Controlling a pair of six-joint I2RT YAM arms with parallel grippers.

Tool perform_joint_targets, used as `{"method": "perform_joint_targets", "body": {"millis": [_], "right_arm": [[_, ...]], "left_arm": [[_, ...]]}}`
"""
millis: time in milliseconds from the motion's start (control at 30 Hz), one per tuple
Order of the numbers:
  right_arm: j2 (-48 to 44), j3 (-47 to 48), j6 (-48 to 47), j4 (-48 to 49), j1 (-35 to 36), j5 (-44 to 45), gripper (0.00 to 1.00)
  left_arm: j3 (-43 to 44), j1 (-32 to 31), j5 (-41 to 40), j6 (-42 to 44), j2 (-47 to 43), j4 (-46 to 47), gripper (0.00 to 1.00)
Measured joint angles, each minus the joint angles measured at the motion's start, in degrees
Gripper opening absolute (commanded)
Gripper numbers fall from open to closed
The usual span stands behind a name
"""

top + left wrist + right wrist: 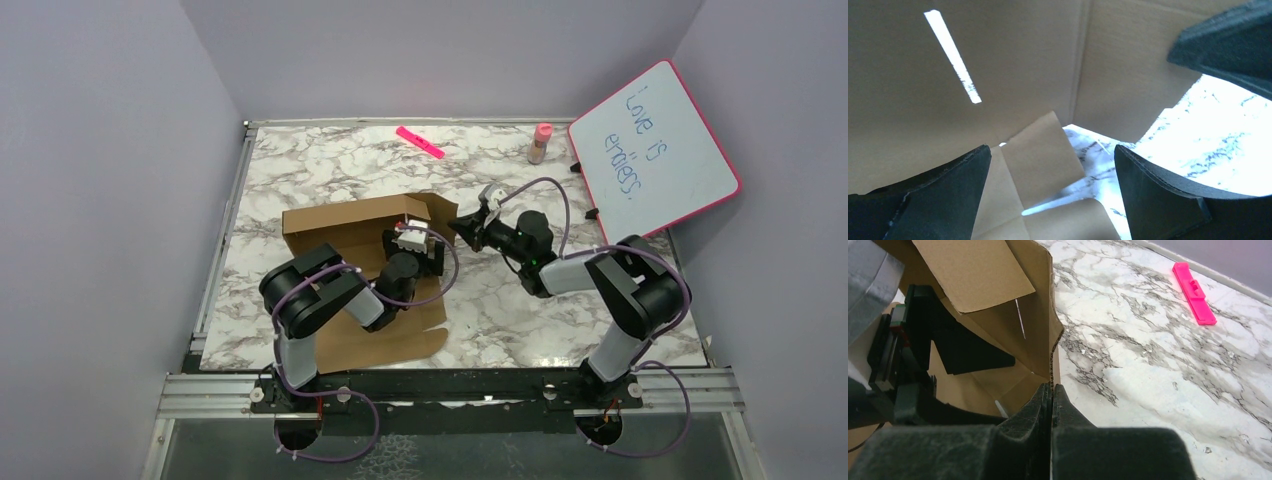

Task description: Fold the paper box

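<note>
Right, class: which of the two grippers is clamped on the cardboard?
The right gripper: its jaws pinch an edge of the paper box. The left gripper stands open inside it, gripping nothing.

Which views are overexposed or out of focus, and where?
Left wrist: the marble table beyond the paper box is washed out almost white. Right wrist: the right gripper near the lens is soft; the pink bar is sharp. Top external: even light, no glare.

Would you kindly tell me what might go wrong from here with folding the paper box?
The right jaws pinch only the thin edge of a raised flap of the paper box; a pull might tear it or slip off.
The left jaws stand open inside the box, so that flap may jam against them.
</note>
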Motion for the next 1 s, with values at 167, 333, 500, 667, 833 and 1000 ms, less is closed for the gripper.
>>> {"method": "perform_joint_targets", "body": {"millis": [167, 333, 500, 667, 833, 1000], "right_arm": [[-0.5, -0.5, -0.4, -0.1, 0.3, 0.4, 0.02], [-1.2, -1.0, -0.4, -0.1, 0.3, 0.7, 0.02], [-1.8, -1.6, -0.4, -0.1, 0.3, 0.7, 0.02], [-1.8, -1.7, -0.3, -0.1, 0.5, 0.7, 0.02], [-1.8, -2.1, -0.2, -0.1, 0.6, 0.8, 0.02], [-1.8, -2.1, -0.1, -0.1, 0.6, 0.8, 0.02]], "left_arm": [[0.2, -2.2, -0.8, 0.8, 0.6, -1.1, 0.94], [0.7, -2.6, -4.6, 0.8, 0.8, -4.0, 0.85], [0.9, -2.6, -9.9, 0.3, 0.8, -5.9, 0.79], [0.8, -2.9, -12.6, -0.5, 0.0, -6.9, 0.74], [-1.0, -2.0, -13.5, -2.5, -3.1, -7.1, 0.66], [-2.5, -0.2, -13.1, -4.3, -6.2, -7.1, 0.65]]}}
